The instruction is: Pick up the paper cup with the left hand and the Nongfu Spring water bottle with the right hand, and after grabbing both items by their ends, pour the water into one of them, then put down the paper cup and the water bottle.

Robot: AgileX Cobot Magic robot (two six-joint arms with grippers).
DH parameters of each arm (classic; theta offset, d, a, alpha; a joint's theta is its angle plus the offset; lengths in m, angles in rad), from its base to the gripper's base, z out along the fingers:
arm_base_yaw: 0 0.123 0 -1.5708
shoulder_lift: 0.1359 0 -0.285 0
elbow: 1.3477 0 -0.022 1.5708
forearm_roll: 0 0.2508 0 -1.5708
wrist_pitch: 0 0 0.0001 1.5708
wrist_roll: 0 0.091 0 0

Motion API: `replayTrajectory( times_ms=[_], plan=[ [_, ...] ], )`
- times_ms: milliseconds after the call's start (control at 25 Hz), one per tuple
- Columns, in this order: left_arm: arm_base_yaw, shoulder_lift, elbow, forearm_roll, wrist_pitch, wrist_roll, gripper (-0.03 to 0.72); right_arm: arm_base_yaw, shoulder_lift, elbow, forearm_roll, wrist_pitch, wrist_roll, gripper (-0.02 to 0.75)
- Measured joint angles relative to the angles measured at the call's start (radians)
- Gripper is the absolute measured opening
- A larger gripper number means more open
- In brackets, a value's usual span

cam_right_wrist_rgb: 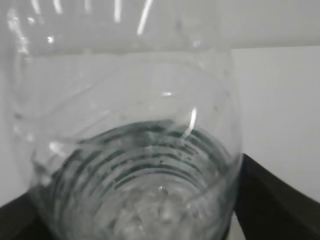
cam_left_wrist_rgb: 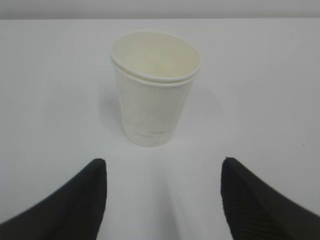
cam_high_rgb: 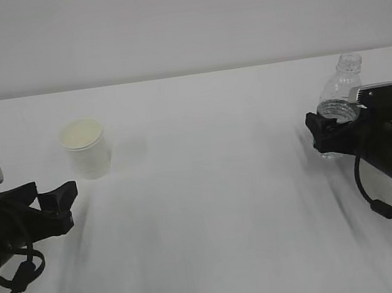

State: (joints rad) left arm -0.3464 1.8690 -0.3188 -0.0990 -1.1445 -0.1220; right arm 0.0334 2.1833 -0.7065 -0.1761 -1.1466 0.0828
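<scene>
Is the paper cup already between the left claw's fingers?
No. The paper cup stands on the table ahead of the open left claw, untouched.

This is looking like a robot test lab rather than a home or shop: a bare white bench (cam_high_rgb: 208, 188) is running up to a blank pale wall (cam_high_rgb: 180, 20), and two black cabled robot arms are reaching in from either side, with no furnishings showing.

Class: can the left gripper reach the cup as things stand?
Probably yes. The left gripper is open and faces the cup, with only bare table between them.
</scene>
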Motion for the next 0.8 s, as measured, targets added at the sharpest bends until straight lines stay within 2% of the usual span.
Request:
replayTrajectory(
  times_ms=[320,640,800],
  plan=[
    [0.0,0.0,-0.001,0.0,0.0,0.0,0.513,0.0,0.012,-0.009,0.0,0.0,0.002,0.625],
    [0.0,0.0,-0.002,0.0,0.0,0.0,0.512,0.0,0.012,-0.011,-0.023,0.0,0.002,0.442],
    [0.0,0.0,-0.002,0.0,0.0,0.0,0.512,0.0,0.012,-0.011,-0.064,0.0,0.002,0.417]
  ],
)
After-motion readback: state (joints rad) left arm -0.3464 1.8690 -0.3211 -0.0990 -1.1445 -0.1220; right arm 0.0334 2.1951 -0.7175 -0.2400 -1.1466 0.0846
